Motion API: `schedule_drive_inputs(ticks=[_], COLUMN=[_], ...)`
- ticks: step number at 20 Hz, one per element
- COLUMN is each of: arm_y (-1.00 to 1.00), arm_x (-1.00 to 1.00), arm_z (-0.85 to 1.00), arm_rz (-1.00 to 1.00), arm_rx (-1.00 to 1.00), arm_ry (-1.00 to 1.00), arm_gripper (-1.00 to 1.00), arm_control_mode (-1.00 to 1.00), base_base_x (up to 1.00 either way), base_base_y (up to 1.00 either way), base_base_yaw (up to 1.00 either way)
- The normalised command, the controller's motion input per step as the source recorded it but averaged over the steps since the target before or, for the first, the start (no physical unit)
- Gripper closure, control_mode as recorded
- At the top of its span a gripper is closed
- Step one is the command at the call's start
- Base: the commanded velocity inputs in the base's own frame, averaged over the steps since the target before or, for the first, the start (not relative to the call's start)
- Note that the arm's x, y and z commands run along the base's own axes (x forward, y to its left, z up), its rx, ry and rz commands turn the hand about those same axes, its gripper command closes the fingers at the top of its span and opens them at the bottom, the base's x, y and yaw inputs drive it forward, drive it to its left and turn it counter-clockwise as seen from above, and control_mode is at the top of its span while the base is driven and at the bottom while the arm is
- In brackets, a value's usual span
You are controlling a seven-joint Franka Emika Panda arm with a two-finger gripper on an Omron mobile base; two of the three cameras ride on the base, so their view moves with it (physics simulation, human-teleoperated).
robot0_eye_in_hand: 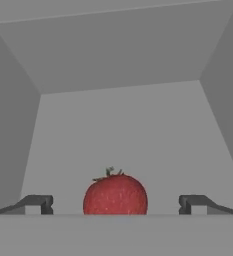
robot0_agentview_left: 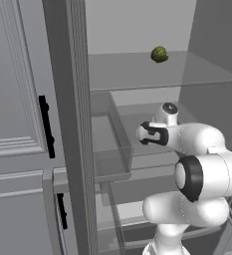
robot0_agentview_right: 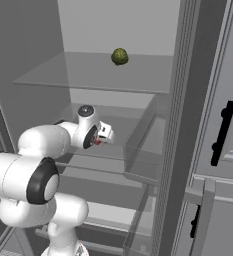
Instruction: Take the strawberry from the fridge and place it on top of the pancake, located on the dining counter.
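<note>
Two dark fingertips of the wide-open end effector (robot0_eye_in_hand: 116, 204) flank the small red strawberry (robot0_eye_in_hand: 115, 195) at bottom centre; advance slightly, then close gently.

One strawberry (robot0_eye_in_hand: 115, 194) sits on the fridge (robot0_agentview_left: 137, 69) shelf, seen in the hand view between two dark fingertips (robot0_eye_in_hand: 39, 204). One dark green round item (robot0_agentview_left: 159, 54) rests on the upper glass shelf. Two pale shelves show in the compartment in the base views, with clear bins below, their number unclear. One robot arm (robot0_agentview_left: 202, 174) reaches in. Two black handles (robot0_agentview_left: 47, 127) show on the light grey cabinets beside the fridge.
</note>
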Motion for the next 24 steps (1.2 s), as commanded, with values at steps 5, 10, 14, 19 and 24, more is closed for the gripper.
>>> schedule_drive_inputs(ticks=[5, 10, 14, 19, 24], arm_y=[0.0, 0.0, 0.0, 0.0, 0.0], arm_x=[0.18, 0.04, 0.01, 0.0, -0.5], arm_z=[-0.2, -0.22, -0.23, -0.18, 0.11], arm_rz=[0.0, 0.0, 0.0, 0.0, 0.0], arm_rx=[0.0, 0.0, 0.0, 0.0, 0.0], arm_ry=[0.0, 0.03, 0.04, 0.01, -0.08], arm_gripper=[-1.0, 1.0, 1.0, 1.0, 1.0], arm_control_mode=[-1.0, -1.0, -1.0, -1.0, -1.0], base_base_x=[0.0, 0.0, 0.0, 0.0, 0.0], base_base_y=[0.0, 0.0, 0.0, 0.0, 0.0], base_base_yaw=[0.0, 0.0, 0.0, 0.0, 0.0])
